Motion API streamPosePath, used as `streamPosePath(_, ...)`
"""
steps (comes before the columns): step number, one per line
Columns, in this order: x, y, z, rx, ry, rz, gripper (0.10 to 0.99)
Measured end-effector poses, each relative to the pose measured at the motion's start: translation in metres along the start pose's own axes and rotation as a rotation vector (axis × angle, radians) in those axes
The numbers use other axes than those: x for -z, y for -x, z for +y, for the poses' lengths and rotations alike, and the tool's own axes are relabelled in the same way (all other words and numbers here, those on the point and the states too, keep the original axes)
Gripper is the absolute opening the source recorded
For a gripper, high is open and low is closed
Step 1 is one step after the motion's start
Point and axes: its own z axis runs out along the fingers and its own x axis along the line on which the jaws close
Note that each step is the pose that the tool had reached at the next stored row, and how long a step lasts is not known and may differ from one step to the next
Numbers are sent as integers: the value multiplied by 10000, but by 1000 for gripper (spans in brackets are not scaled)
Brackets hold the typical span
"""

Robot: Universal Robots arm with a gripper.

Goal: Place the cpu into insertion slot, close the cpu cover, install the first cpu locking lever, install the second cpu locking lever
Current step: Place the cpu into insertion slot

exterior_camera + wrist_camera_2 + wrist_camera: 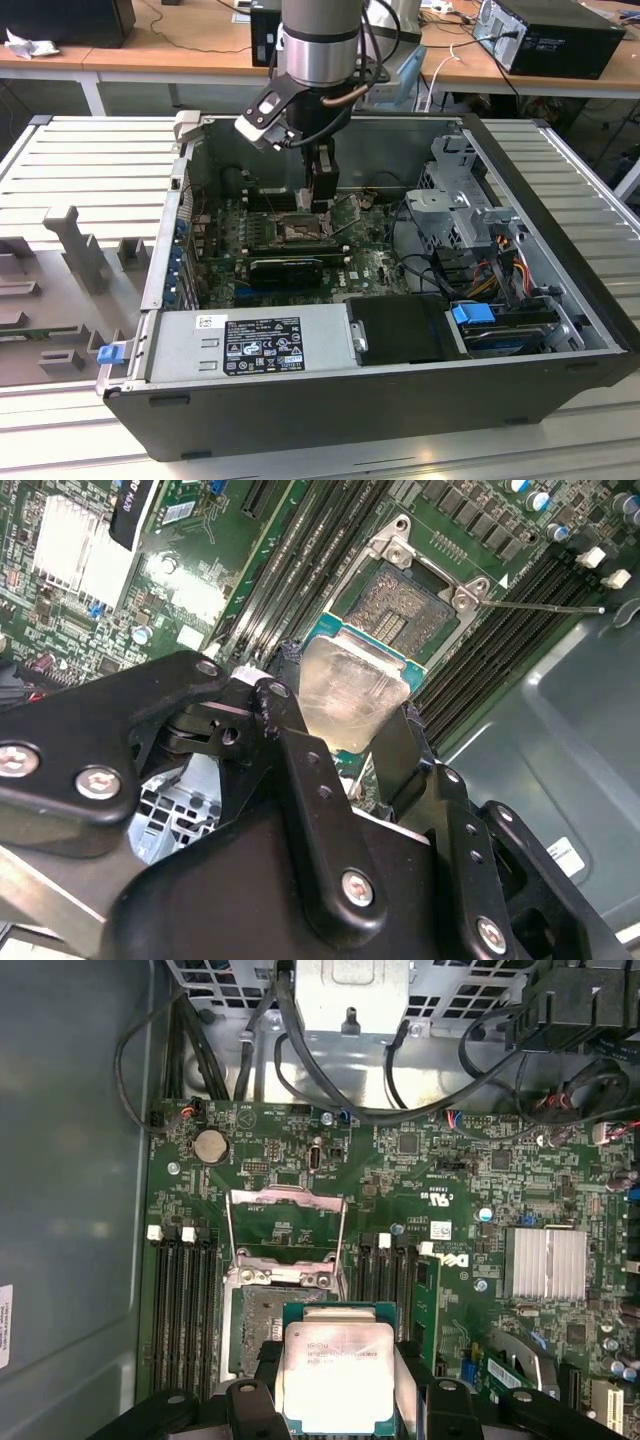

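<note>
The insertion slot lies bare, its cpu cover swung open, slightly toward the exterior view's left of and below the gripper, whose fingers clamp the cpu by opposite edges, flat and partly over it.

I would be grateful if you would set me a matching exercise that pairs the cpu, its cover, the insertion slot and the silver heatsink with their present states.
Things:
1. cpu
2. cpu cover
3. insertion slot
4. heatsink

States:
A. swung open, off the socket
B. finned and silver, on the green board
C. gripped in the tool
D. bare, with its contacts showing

Pairs: 1-C, 2-A, 3-D, 4-B
</note>
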Motion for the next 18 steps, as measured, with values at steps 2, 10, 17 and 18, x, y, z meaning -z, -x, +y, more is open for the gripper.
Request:
streamPosePath(2,-30,-10,2,0,-19,-10,529)
streamPosePath(10,-204,-83,-2,-36,-37,-10,529)
streamPosePath(17,-368,-122,-101,-28,-37,-10,529)
streamPosePath(18,-384,-129,-106,-29,-36,-9,529)
